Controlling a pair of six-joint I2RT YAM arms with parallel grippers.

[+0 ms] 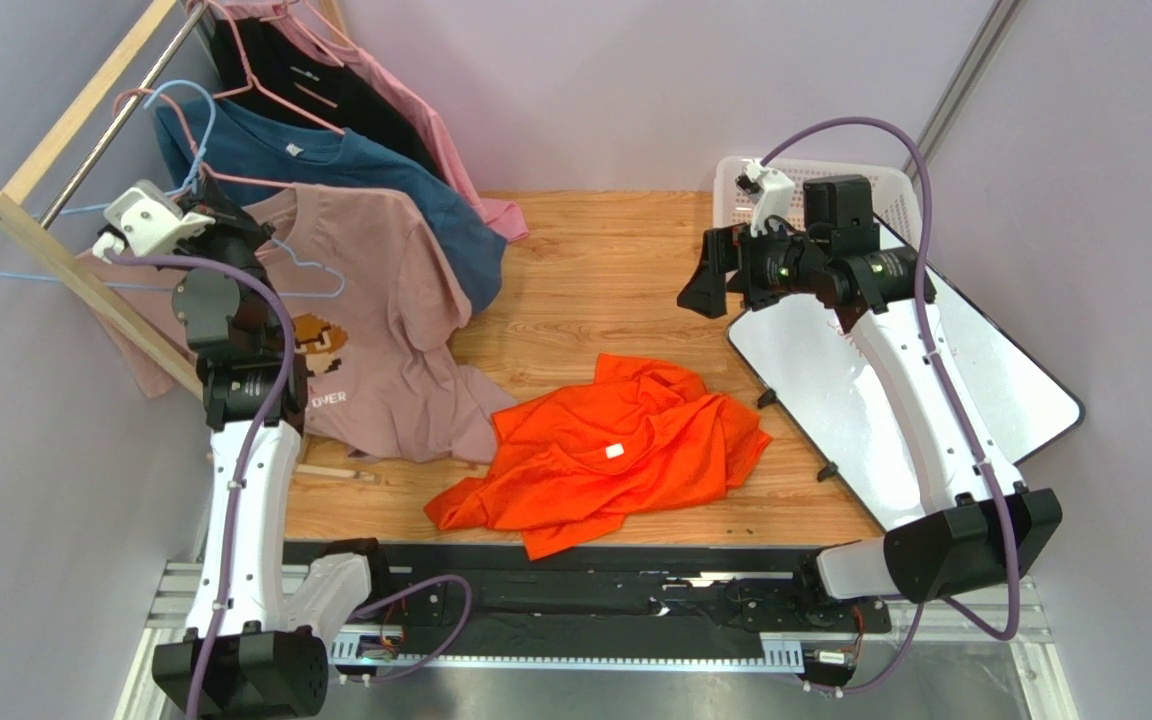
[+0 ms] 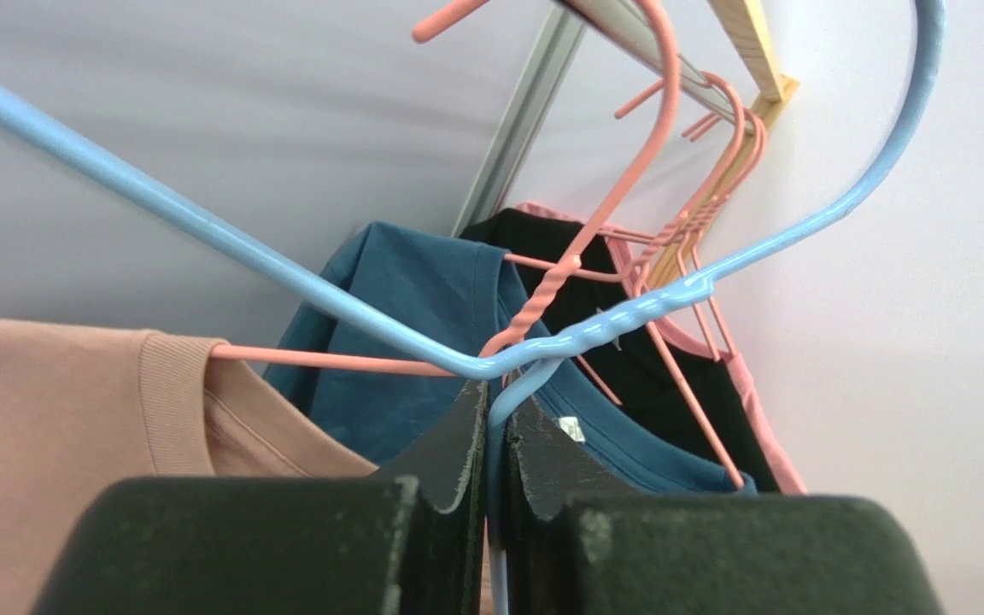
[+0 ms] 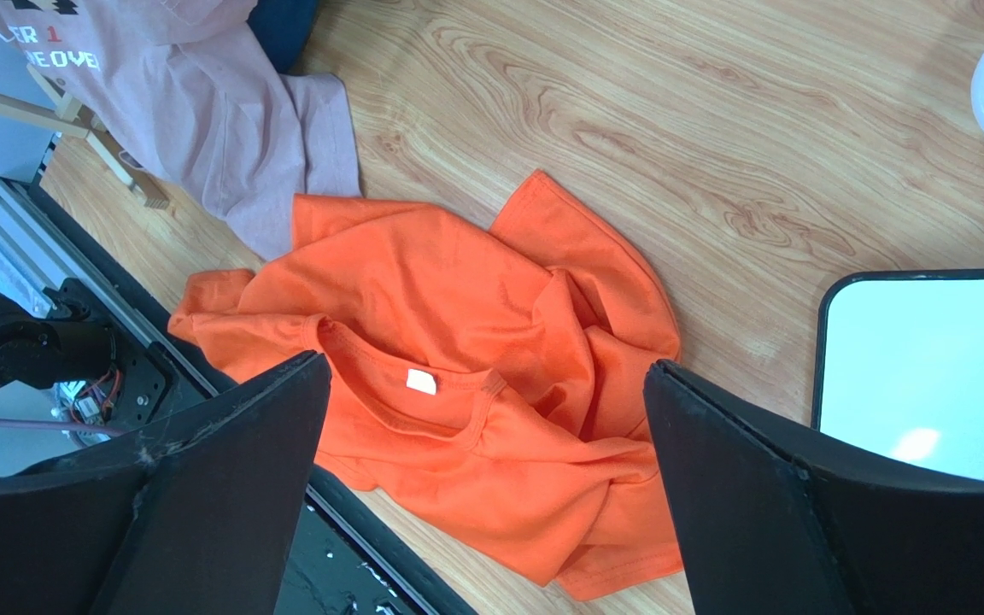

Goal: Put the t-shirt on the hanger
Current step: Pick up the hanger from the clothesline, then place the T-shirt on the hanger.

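Hanger pickup was judged in hand: the hanger [image 2: 266,263] was pinched below its twisted neck by the left gripper [image 2: 495,413]. The right gripper [image 3: 484,372] was spread wide above the t-shirt [image 1: 612,450], crumpled on the table [image 1: 597,285]. Next, unhooking was called for.

left arm raised beyond table [image 1: 597,270] left edge | left gripper [image 2: 495,413] pinched on hanger [image 2: 330,303] | right arm extended above table right | right gripper [image 3: 487,372] spread wide, facing table
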